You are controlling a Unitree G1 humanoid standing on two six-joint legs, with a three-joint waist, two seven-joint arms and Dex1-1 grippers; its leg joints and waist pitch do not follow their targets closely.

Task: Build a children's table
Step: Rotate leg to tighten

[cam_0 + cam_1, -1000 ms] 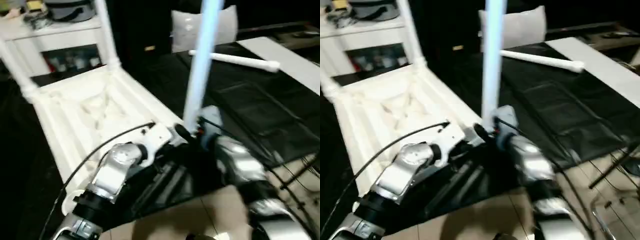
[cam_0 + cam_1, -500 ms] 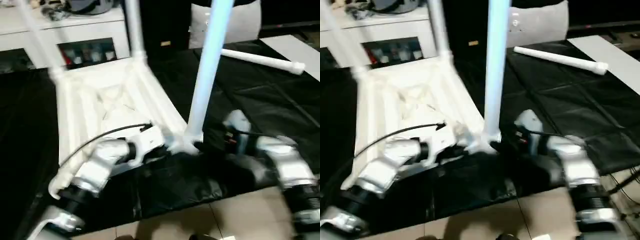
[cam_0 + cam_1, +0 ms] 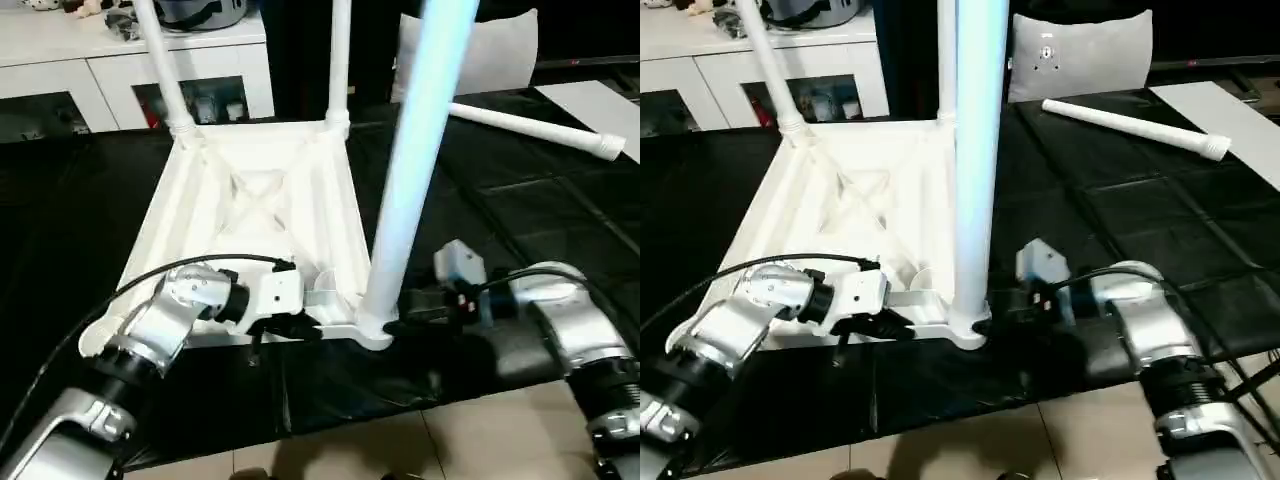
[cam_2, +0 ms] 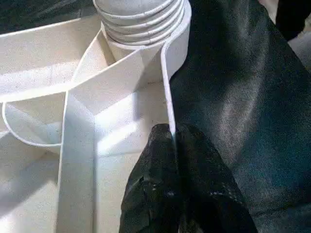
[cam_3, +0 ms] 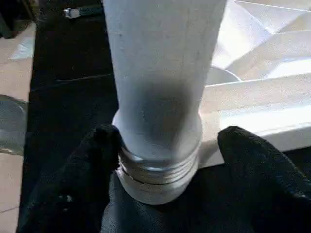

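The children's table [image 3: 255, 200] lies upside down on a black mat [image 3: 520, 200], its ribbed underside facing up. Two legs [image 3: 160, 60] already stand in the far corner sockets, in front of a white cabinet [image 3: 60, 70]. At the near edge on the left, the left tool [image 3: 290, 325] is closed on the thin rim of the tabletop, its two black fingers [image 4: 155, 194] pinching the plastic wall just beside the near corner socket [image 4: 141, 24]. Moving right, a third leg [image 3: 410, 170] stands upright in that socket with threads visible above the collar, so it looks not fully seated. The right tool [image 5: 163, 160] brackets the base of this leg with its fingers spread; one pad [image 5: 104, 145] seems to touch, the other stands apart, so it holds nothing firmly. Farther right, the fourth leg [image 3: 535, 125] lies loose on the mat. The risk: if the leg is only partly threaded it may tilt or drop out, and a turn by the right tool could slide the tabletop from the left tool's thin pinch.
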